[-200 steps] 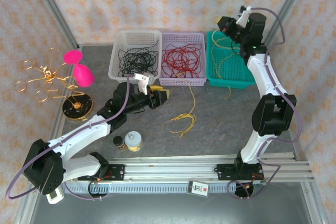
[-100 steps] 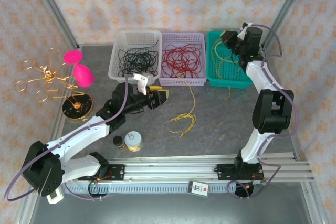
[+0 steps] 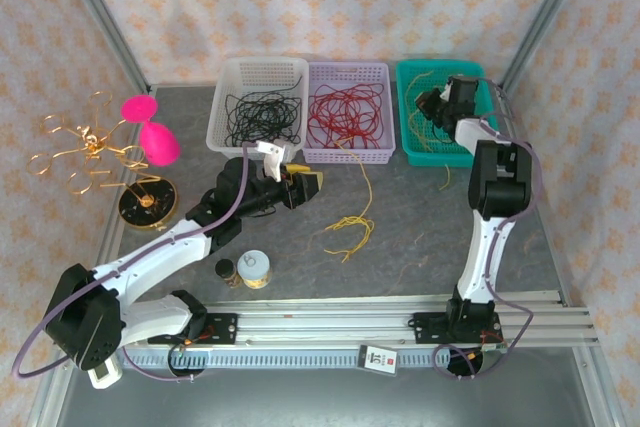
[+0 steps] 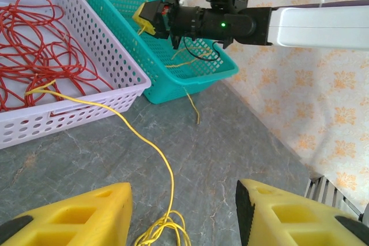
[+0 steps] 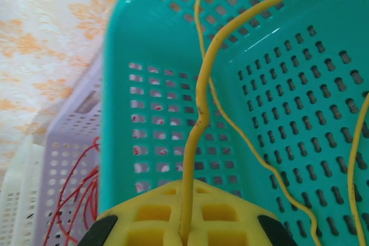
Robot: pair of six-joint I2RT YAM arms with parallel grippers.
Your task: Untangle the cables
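While hanging over the teal basket (image 3: 425, 157) at the counter's (image 3: 420, 237) far right corner, pinches a yellow strand (image 5: 199, 102) in the closed right fingers (image 4: 144, 14), with that strand rising straight out from between the pads and past the basket wall. Shares the basket with more yellow wire, one piece (image 3: 447, 175) poking through the near wall onto the counter.

Holds the left fingers (image 3: 305, 182) parted and empty, high over the counter's middle, just in front of the lilac basket (image 3: 345, 155). Points them toward the cables (image 3: 348, 229), a small loose yellow heap lying on the counter's middle, near those fingers but not touched by them. Links heap and lilac basket by a long cable (image 4: 147, 142), climbing from the heap over the basket's near rim and ending on the red cables (image 3: 345, 107) inside.

Lines up three baskets along the far edge: white basket (image 3: 228, 132) with black cables (image 3: 260, 112) on the left, touching the lilac one, then the teal.
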